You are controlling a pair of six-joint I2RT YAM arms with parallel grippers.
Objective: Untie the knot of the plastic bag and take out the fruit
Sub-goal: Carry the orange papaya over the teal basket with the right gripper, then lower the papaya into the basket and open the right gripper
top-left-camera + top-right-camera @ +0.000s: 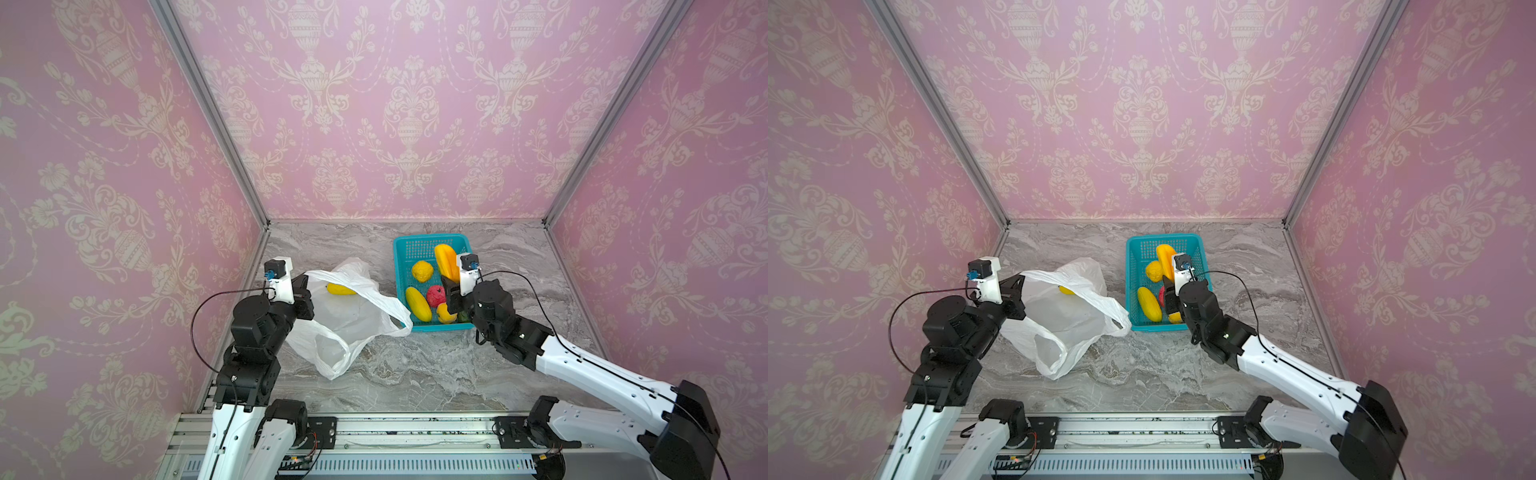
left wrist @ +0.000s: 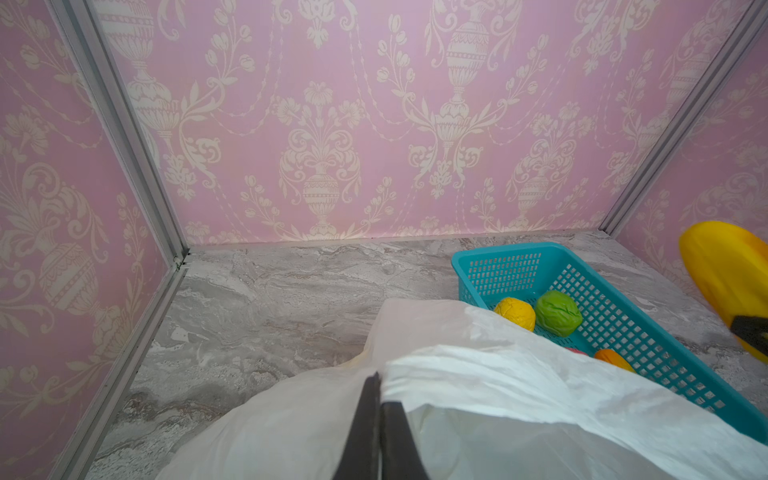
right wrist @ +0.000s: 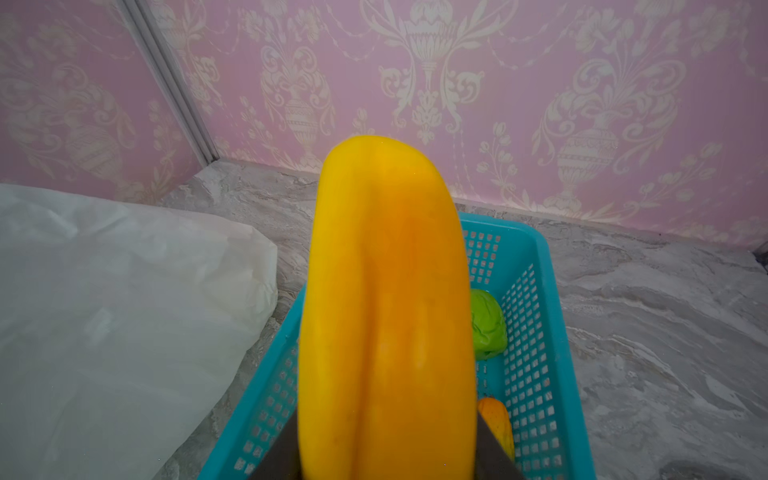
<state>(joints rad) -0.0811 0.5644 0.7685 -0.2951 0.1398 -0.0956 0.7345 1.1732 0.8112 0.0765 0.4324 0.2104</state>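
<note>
Grip first: my right pincer [image 3: 386, 453] is clamped on a long yellow-orange fruit [image 3: 386, 291], with a dark finger [image 3: 490, 465] pressed against each side of its near end. The fruit sticks out ahead of my wrist above the teal perforated basket [image 1: 428, 239]. It does not touch the basket floor.

My left pincer [image 2: 379, 386] is pinched together on the rim of the white plastic bag [image 1: 349, 324]. It holds that edge up off the marble-patterned tabletop [image 1: 415, 374], and the bag's mouth stands open. The bag's handle loops [image 1: 332, 357] lie loose and apart: one sags toward my base, the other reaches to the basket's near left corner.

Both top views show a yellow oblong fruit [image 1: 340, 289] lying inside the bag.

In the basket lie:
- a bumpy yellow round fruit [image 1: 422, 271]
- a second yellow oblong fruit [image 1: 417, 304]
- a red-pink round fruit [image 1: 435, 296]
- a small yellow-orange fruit [image 1: 446, 312], just beside my right fingers

My left wrist view also shows a green round fruit [image 2: 557, 312] and an orange oblong fruit [image 2: 613, 359] in the basket.
</note>
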